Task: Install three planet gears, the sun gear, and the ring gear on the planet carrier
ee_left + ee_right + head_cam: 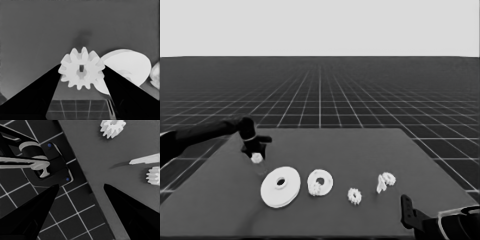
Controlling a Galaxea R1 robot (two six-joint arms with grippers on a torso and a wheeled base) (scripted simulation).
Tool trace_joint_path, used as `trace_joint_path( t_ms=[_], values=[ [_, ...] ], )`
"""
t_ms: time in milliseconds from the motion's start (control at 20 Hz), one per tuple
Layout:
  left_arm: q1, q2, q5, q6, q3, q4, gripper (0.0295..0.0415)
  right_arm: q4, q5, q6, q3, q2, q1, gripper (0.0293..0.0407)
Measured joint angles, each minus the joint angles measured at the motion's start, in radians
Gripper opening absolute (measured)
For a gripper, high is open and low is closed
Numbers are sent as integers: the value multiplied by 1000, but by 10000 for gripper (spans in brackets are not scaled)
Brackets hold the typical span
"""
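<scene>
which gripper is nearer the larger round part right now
Left. The left gripper is over the table's left end, a gear between its fingers, close beside the larger round part. The right gripper waits at the table's near right corner, far off.

Four small toothed gears: one (256,158) beyond larger round part (280,186), one (319,188) on smaller round part (320,182), one (354,196) and one (388,178) right of it. Two round parts. One thin white piece (380,186).
</scene>
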Motion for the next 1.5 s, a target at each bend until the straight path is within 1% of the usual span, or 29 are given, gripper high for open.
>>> trace_joint_path(
  t_ms=[100,150,200,250,300,400,600,650,700,800,1100,1150,1200,1250,1350,1500],
  values=[
    [-1,0,1,0,0,-1,312,0,0,0,0,0,0,385],
    [0,70,34,-343,175,44,312,0,0,0,0,0,0,385],
    [2,261,58,-504,196,56,312,0,0,0,0,0,0,385],
    [3,409,66,-548,124,57,312,0,0,0,0,0,0,385],
    [4,501,67,-551,48,55,312,0,0,0,0,0,0,385],
    [4,588,66,-536,-48,53,312,0,0,0,0,0,0,385],
    [5,627,64,-522,-104,52,312,0,0,0,0,0,0,385],
    [59,640,39,-501,-142,106,312,0,0,0,0,0,0,385],
    [99,651,21,-484,-174,136,312,0,0,0,0,0,0,385],
    [133,664,1,-464,-213,163,312,0,0,0,0,0,0,385],
    [147,672,-10,-453,-234,175,312,0,0,0,0,0,0,385],
    [147,672,-10,-453,-235,175,344,0,0,0,0,0,0,385],
    [147,672,-10,-453,-235,175,371,0,0,0,0,0,0,385],
    [147,672,-10,-453,-235,176,381,0,0,0,0,0,0,385],
    [147,672,-10,-453,-235,176,384,0,0,0,0,0,0,385],
    [147,672,-10,-453,-235,176,385,0,0,0,0,0,0,385]
  ],
)
